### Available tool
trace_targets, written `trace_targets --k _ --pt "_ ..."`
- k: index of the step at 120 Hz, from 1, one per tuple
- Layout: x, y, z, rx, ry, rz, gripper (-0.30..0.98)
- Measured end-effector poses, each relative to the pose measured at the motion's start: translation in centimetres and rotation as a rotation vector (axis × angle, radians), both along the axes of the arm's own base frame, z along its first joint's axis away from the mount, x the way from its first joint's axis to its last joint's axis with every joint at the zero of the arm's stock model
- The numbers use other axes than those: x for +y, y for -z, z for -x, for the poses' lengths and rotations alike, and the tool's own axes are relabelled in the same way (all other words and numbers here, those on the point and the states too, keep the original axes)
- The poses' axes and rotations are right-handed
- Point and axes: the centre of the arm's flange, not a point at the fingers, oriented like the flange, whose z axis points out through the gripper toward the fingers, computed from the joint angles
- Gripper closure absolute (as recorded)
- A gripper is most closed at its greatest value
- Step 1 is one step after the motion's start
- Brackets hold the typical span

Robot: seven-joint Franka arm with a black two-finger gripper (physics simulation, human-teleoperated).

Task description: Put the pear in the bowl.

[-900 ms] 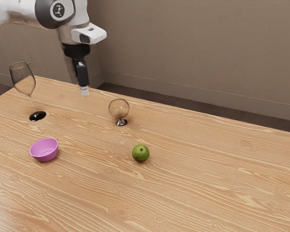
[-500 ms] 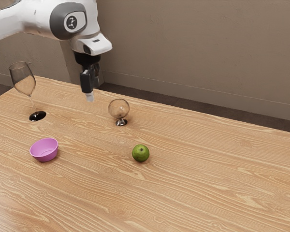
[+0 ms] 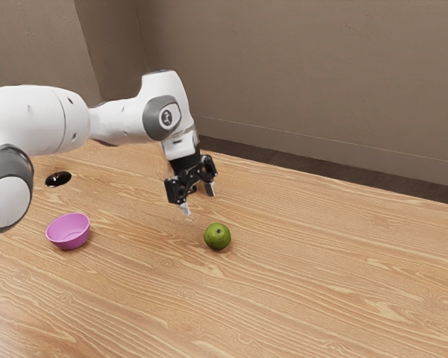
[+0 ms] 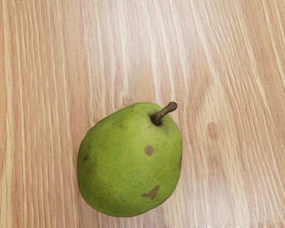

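On wood grain, brown-spotted, rounded green pear (image 4: 128, 161)

White arm (image 3: 127, 121) | dark-grey joint caps (image 3: 152, 121) | round emblem (image 3: 166, 117) | black fingers (image 3: 176, 192), seemingly pale-tipped

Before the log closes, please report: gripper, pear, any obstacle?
Gripper open, above table. Pear on table, outside bowl. No obstacle seen between gripper and pear.
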Motion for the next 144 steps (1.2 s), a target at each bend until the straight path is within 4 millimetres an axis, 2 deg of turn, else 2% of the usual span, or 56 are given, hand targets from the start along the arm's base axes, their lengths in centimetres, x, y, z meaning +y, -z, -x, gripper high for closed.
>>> trace_targets --k 11,26,41,58,96,115,133,144 --pt "-0.3 2.1 -1.2 -0.037 0.096 -0.001 0.0" --pt "-1.2 5.1 -1.6 -0.051 0.187 0.037 0.0" --pt "-1.8 7.3 -1.7 -0.06 0.258 0.069 0.0" --pt "-2.7 8.8 -1.6 -0.073 0.33 0.094 0.0" --pt "-3.2 11.0 -1.1 -0.082 0.441 0.123 0.01" --pt "-3.1 11.4 -0.9 -0.087 0.476 0.128 0.23" --pt "-3.0 10.7 -0.7 -0.102 0.506 0.129 0.25" --pt "-2.5 8.5 -0.2 -0.126 0.515 0.128 0.25"
